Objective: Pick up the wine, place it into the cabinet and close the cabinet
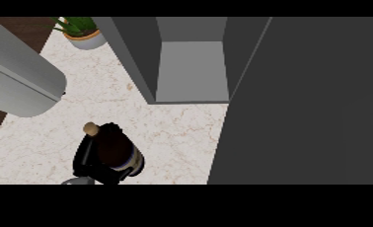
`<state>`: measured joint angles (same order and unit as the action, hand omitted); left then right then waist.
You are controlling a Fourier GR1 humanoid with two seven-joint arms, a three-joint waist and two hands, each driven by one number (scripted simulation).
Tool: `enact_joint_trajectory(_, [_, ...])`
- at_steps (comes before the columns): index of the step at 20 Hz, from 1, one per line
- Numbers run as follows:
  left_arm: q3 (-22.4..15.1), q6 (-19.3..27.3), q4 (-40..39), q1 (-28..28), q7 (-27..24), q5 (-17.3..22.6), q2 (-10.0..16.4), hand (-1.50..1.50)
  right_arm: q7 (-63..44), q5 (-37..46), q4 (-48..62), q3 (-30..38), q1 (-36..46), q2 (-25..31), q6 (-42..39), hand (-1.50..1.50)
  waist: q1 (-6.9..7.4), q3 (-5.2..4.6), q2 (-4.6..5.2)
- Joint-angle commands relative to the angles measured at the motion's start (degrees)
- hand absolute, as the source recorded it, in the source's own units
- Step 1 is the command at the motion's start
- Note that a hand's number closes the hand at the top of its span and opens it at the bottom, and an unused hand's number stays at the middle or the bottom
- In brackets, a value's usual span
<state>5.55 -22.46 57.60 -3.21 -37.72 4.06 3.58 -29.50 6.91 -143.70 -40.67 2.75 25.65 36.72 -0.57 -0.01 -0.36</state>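
Head view: dark wine bottle with tan cork top [113,147] low at view's left, over pale marbled bench [175,132]. Long axis slanted, cork end toward upper left, base toward lower right. Black robot hand [86,159] curled round bottle body, hiding lower part; whether base touches bench unclear. Open grey cabinet [138,58] well apart, upper centre; its dark door [306,112] fills right side. Pale grey cylinder [25,83] cut off at left edge, unidentifiable.

A pale marble counter [167,132] veined in brown fills the scene. A potted plant [80,31] stands far left, beside dark wood [25,28].
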Motion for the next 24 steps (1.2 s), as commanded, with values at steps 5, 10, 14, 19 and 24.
enact_joint_trajectory(5, [-5.5,1.9,13.2,2.8,8.5,1.4,-3.5,1.5,-5.2,7.9,-11.5,-3.1,-2.4,2.4,0.9,-1.5,-0.12,-0.06,-0.18])
enact_joint_trajectory(10, [-10.9,5.4,22.2,6.1,15.6,4.4,-3.6,1.5,0.4,3.2,-10.9,-0.2,-5.0,3.8,0.6,-1.5,0.24,0.04,-0.06])
enact_joint_trajectory(14, [-19.4,15.6,24.5,3.7,16.2,5.8,-3.6,1.5,-2.3,6.4,-9.7,-2.7,-3.5,3.5,1.9,-1.5,-0.22,-0.08,-0.05])
enact_joint_trajectory(19, [-21.5,24.4,29.2,1.6,20.5,4.6,-3.6,1.5,0.3,2.8,-11.4,-1.3,-5.9,5.1,1.8,-1.5,-0.34,-0.03,-0.06])
enact_joint_trajectory(24, [-22.2,29.8,24.2,-2.1,18.1,3.0,-3.6,1.5,5.5,0.1,-11.8,0.9,-10.0,7.5,0.6,-1.5,-0.55,0.02,0.16])
